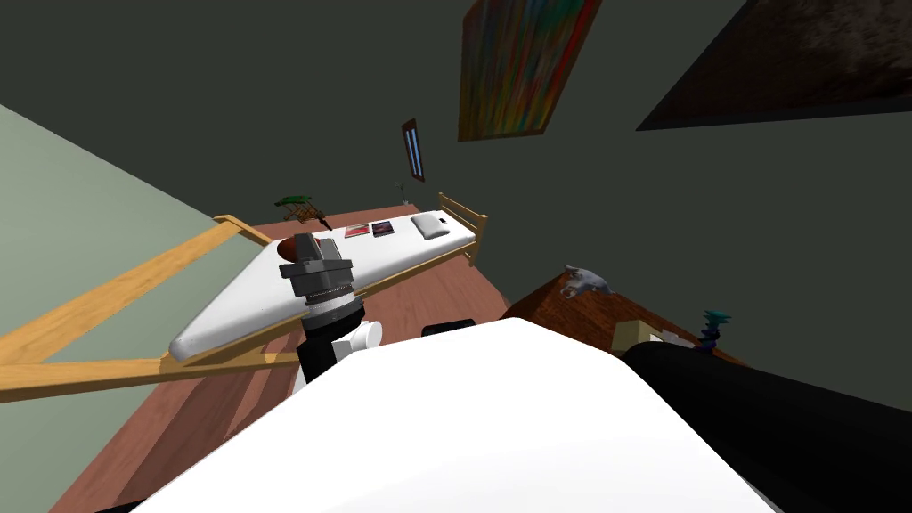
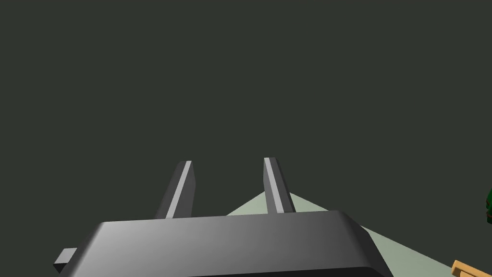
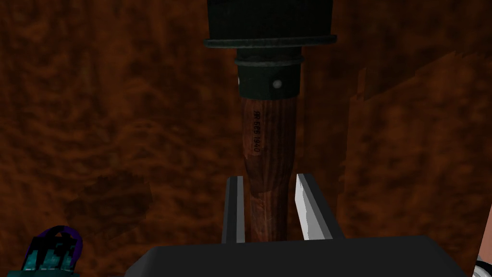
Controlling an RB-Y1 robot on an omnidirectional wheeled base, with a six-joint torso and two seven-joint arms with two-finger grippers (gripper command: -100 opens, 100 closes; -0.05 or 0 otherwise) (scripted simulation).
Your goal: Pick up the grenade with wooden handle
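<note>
The grenade (image 3: 269,144) has a reddish-brown wooden handle with black stamped figures and a dark green head beyond a collar. My right gripper (image 3: 266,207) is open around the lower end of the handle, with one finger on each side. Behind the grenade is a mottled brown surface (image 3: 120,120); I cannot tell whether the grenade touches it. In the head view my left arm (image 1: 321,276) is raised over the white bed. My left gripper (image 2: 226,187) stands open with nothing between its fingers, facing a dark wall.
A white bed (image 1: 267,294) with a light wood frame holds a pillow (image 1: 430,225) and two flat items. On the right, brown-topped furniture (image 1: 552,316) carries a grey figurine (image 1: 588,280) and a blue spiral object (image 1: 712,328). A teal-and-purple object (image 3: 53,250) sits near the right gripper.
</note>
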